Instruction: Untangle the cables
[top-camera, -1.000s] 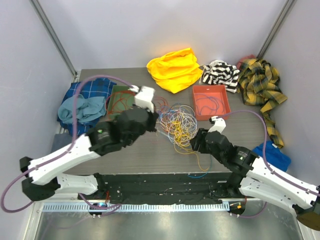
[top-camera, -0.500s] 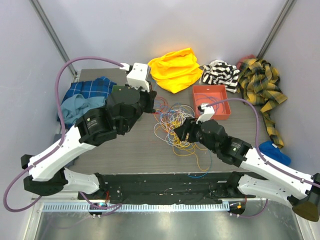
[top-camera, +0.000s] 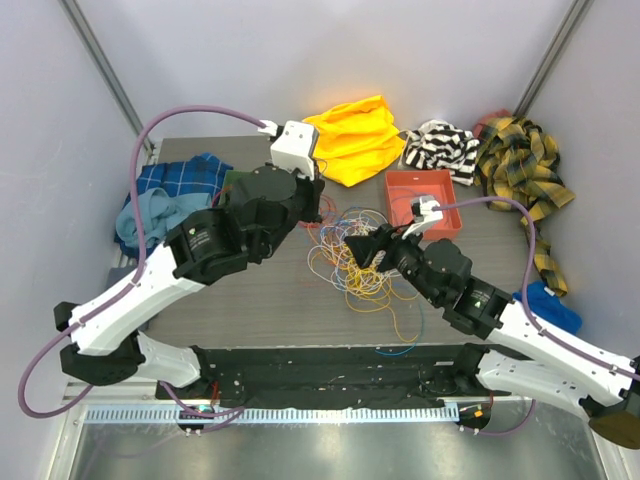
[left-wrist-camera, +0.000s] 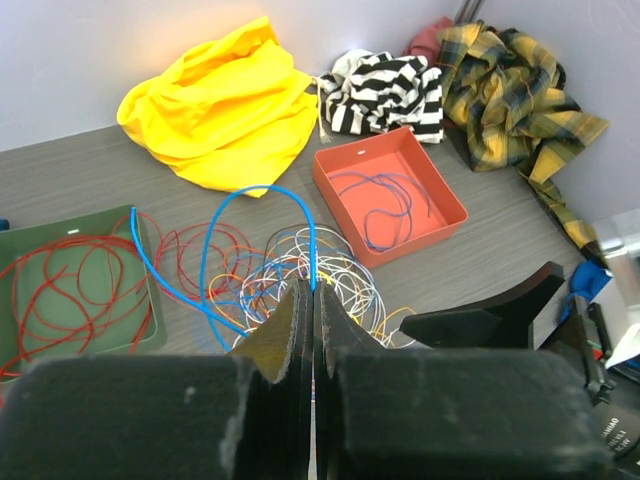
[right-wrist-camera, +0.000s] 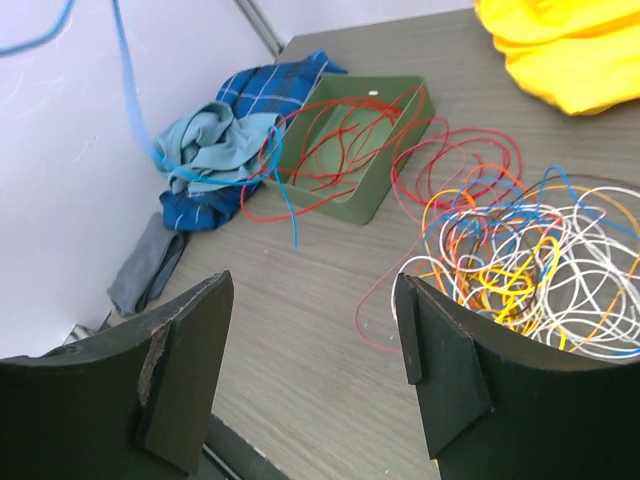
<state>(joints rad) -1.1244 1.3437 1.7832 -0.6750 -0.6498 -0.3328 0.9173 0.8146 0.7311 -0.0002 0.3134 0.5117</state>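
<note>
Above table (top-camera: 260, 300), left jaws pinch blue cable (left-wrist-camera: 312, 250) (right jaws apart).

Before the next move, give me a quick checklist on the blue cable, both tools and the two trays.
1. Left tool shut on the blue cable: ok.
2. Right tool open, nothing between its fingers: ok.
3. Blue cable free of the tangle: cannot tell; its lower run drops toward the pile.
4. Right tool off the tangle: ok, the pile lies below it.
5. Orange tray holds only blue cable: ok.
6. Red cables fully inside the green tray: not ok, loops spill over its rim.
</note>
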